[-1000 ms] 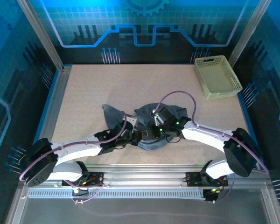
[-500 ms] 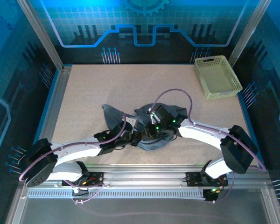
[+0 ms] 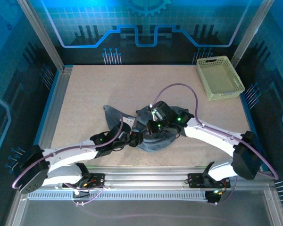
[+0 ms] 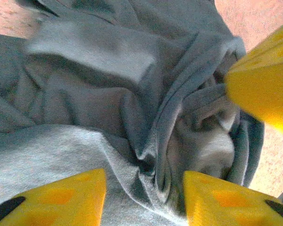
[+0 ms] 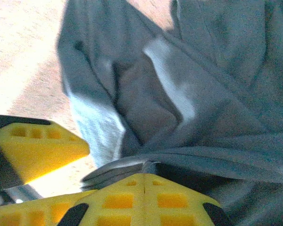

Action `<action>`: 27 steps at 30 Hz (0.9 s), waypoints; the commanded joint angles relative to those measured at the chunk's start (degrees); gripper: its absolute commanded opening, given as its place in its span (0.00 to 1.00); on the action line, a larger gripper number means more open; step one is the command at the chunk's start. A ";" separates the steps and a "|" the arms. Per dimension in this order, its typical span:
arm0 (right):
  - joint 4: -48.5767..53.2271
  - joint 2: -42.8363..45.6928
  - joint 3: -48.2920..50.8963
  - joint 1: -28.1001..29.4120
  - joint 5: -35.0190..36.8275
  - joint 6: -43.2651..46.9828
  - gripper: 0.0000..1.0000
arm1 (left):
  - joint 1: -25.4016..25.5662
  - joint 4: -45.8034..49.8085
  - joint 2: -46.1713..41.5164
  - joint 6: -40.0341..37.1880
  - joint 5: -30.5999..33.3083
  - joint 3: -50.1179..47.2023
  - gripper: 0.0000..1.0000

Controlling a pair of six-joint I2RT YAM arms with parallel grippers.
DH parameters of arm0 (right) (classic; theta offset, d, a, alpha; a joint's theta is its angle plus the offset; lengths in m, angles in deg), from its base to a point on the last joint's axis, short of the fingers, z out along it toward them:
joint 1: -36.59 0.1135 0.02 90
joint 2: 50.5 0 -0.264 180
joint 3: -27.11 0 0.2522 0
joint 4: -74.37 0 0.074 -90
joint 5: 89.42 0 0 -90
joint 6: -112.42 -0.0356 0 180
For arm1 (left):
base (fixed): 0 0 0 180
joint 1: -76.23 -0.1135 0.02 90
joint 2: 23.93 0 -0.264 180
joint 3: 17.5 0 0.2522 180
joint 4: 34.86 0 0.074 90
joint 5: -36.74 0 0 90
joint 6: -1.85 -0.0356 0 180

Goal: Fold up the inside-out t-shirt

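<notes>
Pinching t-shirt (image 4: 108, 94) w/ R fingers (image 5: 179, 197) shut, L fingers (image 4: 61, 197) parted over cloth.

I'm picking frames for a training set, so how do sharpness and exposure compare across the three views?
Top view: sharp and evenly lit, blue cast on the walls, the t-shirt a dark lump with little fold detail. Left wrist view: close and soft, the yellow fingers blurred. Right wrist view: the table blown out to near white, shirt folds soft but readable.
</notes>
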 commanded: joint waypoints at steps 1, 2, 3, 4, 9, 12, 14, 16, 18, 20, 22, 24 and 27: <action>3.32 3.18 -5.47 1.65 1.54 2.58 0.00 | -0.25 4.22 -6.44 -3.43 5.40 0.58 0.54; 3.52 3.12 -6.66 1.83 1.43 2.85 0.00 | -0.29 4.68 -8.25 -3.85 6.30 0.42 0.57; 3.75 2.69 -8.05 2.00 1.13 3.32 0.00 | -0.39 5.35 -10.20 -4.12 7.41 0.16 0.61; 3.90 1.78 -9.45 2.08 0.74 3.82 0.00 | -0.70 5.67 -12.61 -4.24 8.29 -0.27 0.64; 3.89 -5.89 -16.39 3.28 -0.71 5.41 0.00 | -3.98 5.86 -20.43 -2.57 6.89 -3.95 0.78; 2.67 -10.88 -19.62 3.95 -2.48 5.39 0.00 | -5.32 4.81 -22.21 -0.99 4.35 -6.01 0.83; 3.17 -13.12 -21.22 4.22 -2.62 5.19 0.02 | -5.61 4.26 -22.70 0.33 3.87 -7.01 0.84; 4.23 -13.32 -21.58 4.22 -1.46 5.26 0.19 | -5.89 3.81 -22.67 1.56 3.76 -7.73 0.86; 5.81 -11.10 -20.12 4.22 1.75 5.71 0.31 | -6.20 3.74 -21.83 2.72 3.82 -8.01 0.88; 7.66 -7.71 -17.41 4.09 5.96 5.99 0.35 | -6.74 4.28 -19.83 3.15 3.59 -7.33 0.89; 10.22 -4.63 -13.83 3.50 9.77 5.88 0.36 | -6.90 4.64 -15.70 2.71 2.11 -5.23 0.90; 12.51 -2.82 -10.01 2.41 11.24 4.49 0.36 | -7.06 6.75 -10.43 2.45 1.59 -1.60 0.90; 11.97 -0.67 -2.36 0.72 10.78 0.73 0.37 | -7.01 10.51 -2.32 2.92 0.92 4.51 0.89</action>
